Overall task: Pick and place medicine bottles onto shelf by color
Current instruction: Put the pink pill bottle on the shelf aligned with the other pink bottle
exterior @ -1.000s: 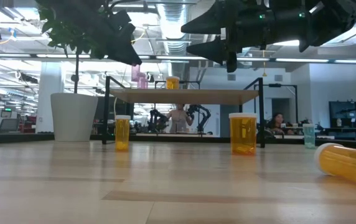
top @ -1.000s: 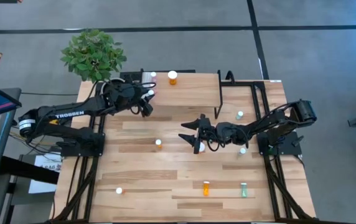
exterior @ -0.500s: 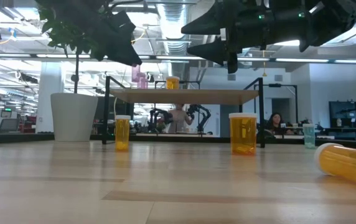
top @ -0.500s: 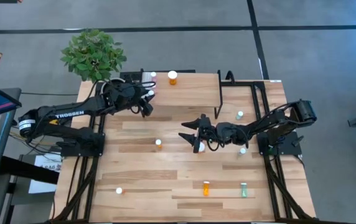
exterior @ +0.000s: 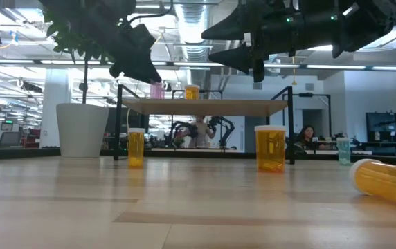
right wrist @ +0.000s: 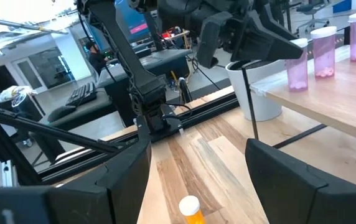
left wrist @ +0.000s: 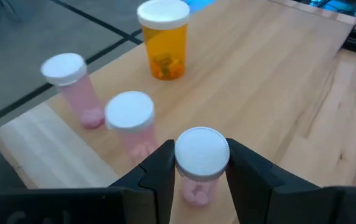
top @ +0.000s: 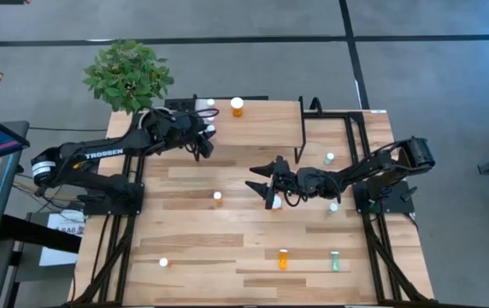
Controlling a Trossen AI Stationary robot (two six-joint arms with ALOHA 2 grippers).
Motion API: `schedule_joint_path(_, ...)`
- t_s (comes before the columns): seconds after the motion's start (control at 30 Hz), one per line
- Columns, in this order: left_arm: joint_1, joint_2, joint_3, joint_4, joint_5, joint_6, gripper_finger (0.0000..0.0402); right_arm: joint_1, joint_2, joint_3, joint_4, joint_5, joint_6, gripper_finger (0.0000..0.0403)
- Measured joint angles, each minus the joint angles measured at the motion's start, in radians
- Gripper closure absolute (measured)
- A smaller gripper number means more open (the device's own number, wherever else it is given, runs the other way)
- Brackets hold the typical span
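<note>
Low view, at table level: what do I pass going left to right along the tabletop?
white plant pot → slim upright orange bottle → wide upright orange bottle → pale green bottle → orange bottle lying on its side

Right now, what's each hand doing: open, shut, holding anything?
Left hand: shut on a pink bottle, above the shelf.
Right hand: open, empty, above an orange bottle on the table.

On the shelf (top: 266, 128), near its plant (top: 127, 73) end, three bottles (left wrist: 130, 115) stand clustered; a larger bottle (top: 238, 106) stands just beyond them. Past the shelf's open side, five bottles (top: 218, 197) stand scattered on the table (top: 193, 248).
</note>
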Motion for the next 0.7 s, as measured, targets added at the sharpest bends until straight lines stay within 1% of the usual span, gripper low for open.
schedule_joint_path(0.57,0.000,0.012,0.003,-0.006,-0.002,0.013,0.0291,0.000,0.000,0.000,-0.028,0.000,-0.001,0.0117)
schedule_joint_path(0.7,0.000,0.012,0.034,-0.072,0.000,0.023,0.0291,0.000,0.000,0.000,-0.029,0.000,-0.001,0.0117)
